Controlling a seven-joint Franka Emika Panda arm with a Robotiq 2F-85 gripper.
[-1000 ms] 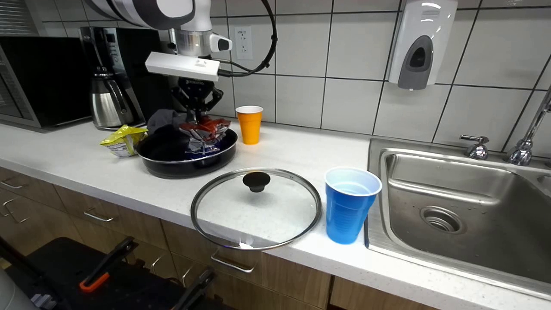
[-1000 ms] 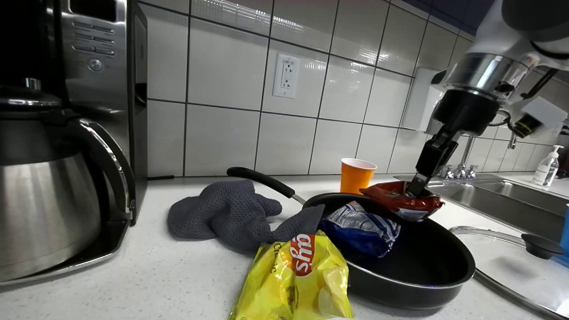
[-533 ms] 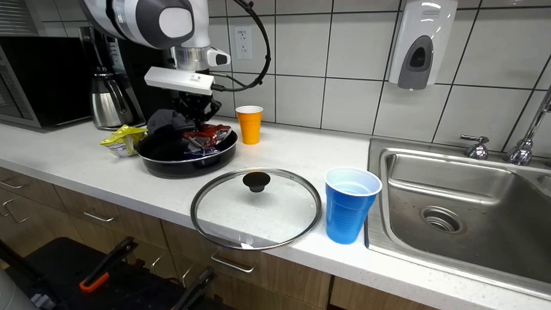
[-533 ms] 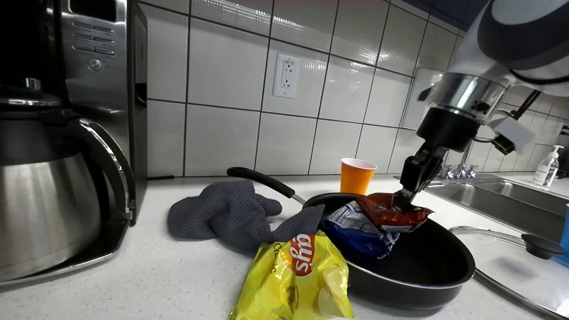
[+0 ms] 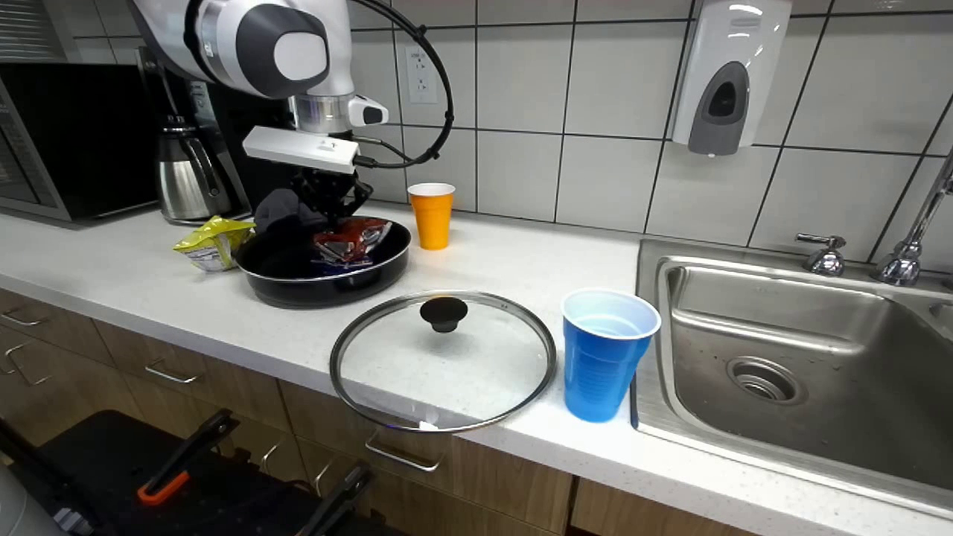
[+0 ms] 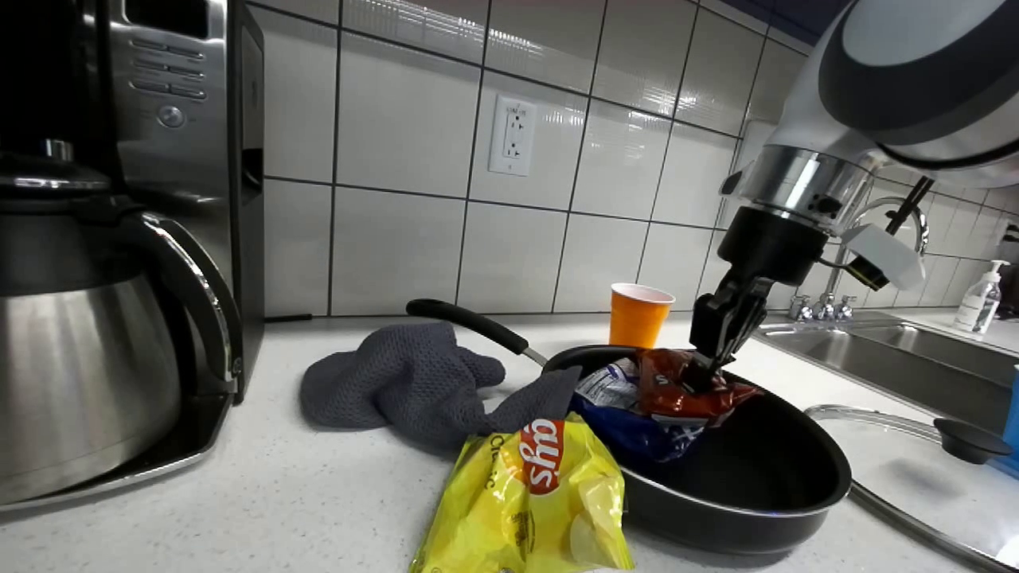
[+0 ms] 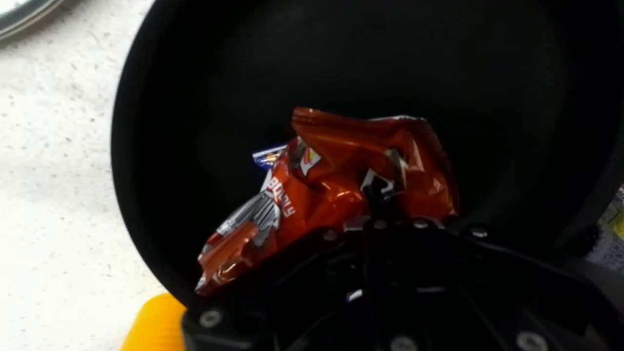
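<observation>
Red snack bag, pinched in our hand, now sits lower than a moment ago, inside the black frying pan, over the blue snack bag; we judge its lowering nearly done.

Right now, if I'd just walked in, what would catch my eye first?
Probably the white robot arm over the black pan, its jaws shut on a shiny red snack bag, with a blue bag underneath. Next, the bright yellow chip bag on the counter beside the pan, and the blue cup standing between the glass lid and the sink.
</observation>
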